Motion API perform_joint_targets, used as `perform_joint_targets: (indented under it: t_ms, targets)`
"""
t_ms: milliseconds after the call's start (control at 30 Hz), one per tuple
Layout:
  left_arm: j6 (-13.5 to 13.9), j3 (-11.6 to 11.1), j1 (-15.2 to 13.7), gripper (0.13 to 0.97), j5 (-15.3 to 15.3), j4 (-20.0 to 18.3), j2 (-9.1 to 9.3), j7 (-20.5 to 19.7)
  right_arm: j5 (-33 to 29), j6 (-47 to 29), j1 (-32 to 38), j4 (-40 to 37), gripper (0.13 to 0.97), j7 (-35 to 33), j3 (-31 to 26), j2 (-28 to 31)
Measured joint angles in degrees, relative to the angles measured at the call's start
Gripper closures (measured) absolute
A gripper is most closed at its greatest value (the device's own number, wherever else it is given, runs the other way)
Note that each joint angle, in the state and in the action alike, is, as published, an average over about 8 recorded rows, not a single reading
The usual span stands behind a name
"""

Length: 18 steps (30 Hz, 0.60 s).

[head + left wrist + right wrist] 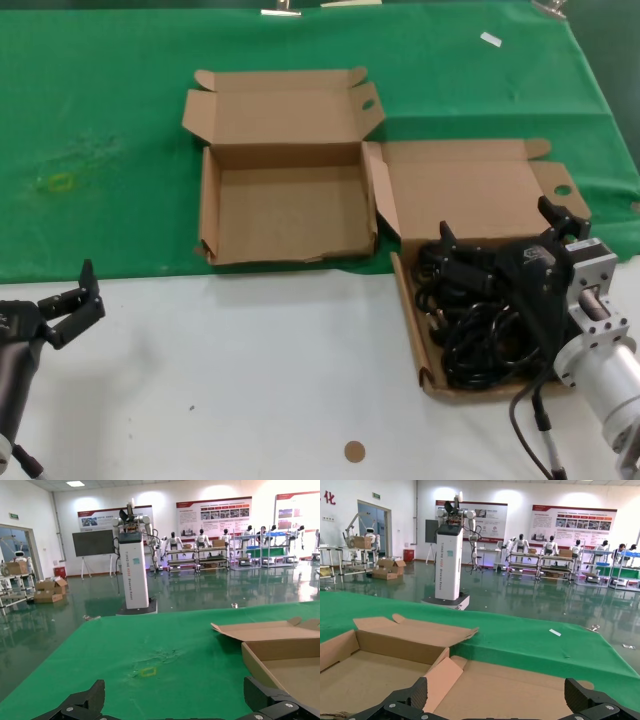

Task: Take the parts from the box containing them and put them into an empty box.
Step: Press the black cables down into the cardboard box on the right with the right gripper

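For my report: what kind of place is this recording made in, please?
Probably a robotics lab or exhibition hall. Behind the green-covered table, humanoid robots stand by shelving, poster boards line the wall, and a robot with arms on a white pedestal stands on the glossy floor.

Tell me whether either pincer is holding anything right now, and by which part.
Nothing is held. The right pincer is open above the black coiled power cords in the narrower brown cardboard box; the left pincer is open over the white table.
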Motion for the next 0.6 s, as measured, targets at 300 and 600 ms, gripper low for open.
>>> perform_joint_targets:
  t_ms: [300, 600]
  targets:
    - [0.00, 0.00, 0.00, 0.155, 0.00, 0.00, 0.00, 0.00, 0.00, 0.00, 0.00, 0.00, 0.129, 0.00, 0.00, 0.00]
    - [0.00, 0.00, 0.00, 0.190, 0.00, 0.00, 0.00, 0.00, -0.16, 0.23, -0.27, 0.55, 0.129, -0.50, 0.05, -0.09]
